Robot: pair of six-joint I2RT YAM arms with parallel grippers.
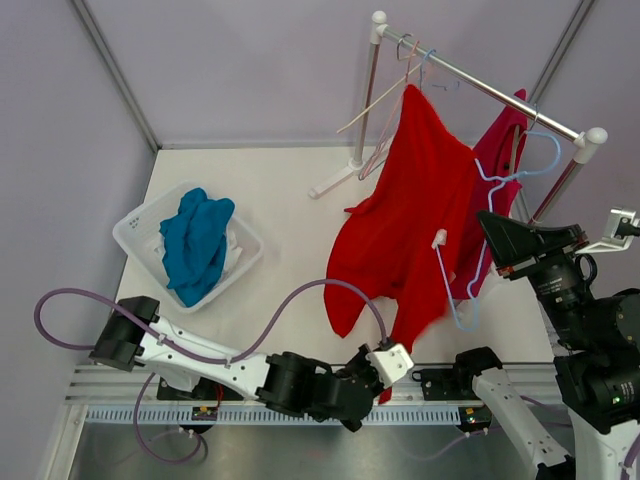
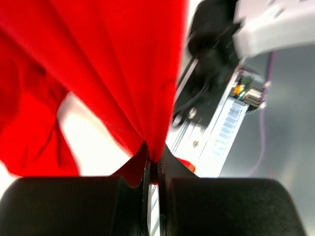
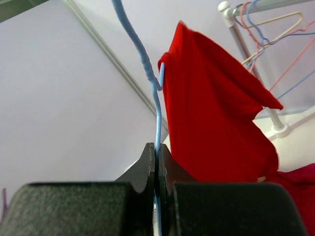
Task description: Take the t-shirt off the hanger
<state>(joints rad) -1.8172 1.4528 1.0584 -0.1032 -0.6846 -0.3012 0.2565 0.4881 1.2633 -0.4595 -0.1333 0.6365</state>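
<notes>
Gripping the Hem and the Hanger

We count two grippers, both closed. The left gripper pinches the bottom hem of the one red t-shirt, and the right gripper clamps the wire of one blue hanger. The t-shirt rises far and right from the left gripper, towards the rack. One darker red garment hangs behind it. One basket sits far left.

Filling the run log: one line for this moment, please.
left gripper shut on t-shirt | right gripper shut on hanger | t-shirt not yet off
</notes>
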